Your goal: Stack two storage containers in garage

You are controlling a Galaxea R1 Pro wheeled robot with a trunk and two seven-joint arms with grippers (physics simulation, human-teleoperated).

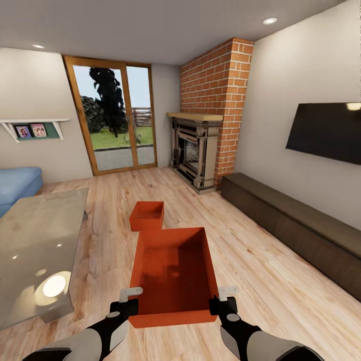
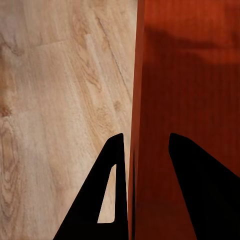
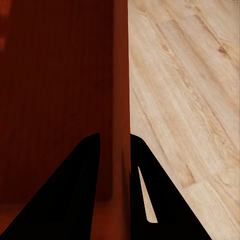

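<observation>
The wood plank floor (image 1: 260, 271) fills the lower frame; at lower centre the near storage container (image 1: 173, 273) runs lengthwise away from the camera, open side up; the far storage container (image 1: 147, 215) sits just beyond; the left gripper (image 1: 131, 300) clamps its left wall, the right gripper (image 1: 220, 299) its right wall.

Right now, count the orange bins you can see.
2. One bin sits between the left gripper and right gripper, each straddling a side wall. The other bin rests on the wood floor just beyond it.
</observation>
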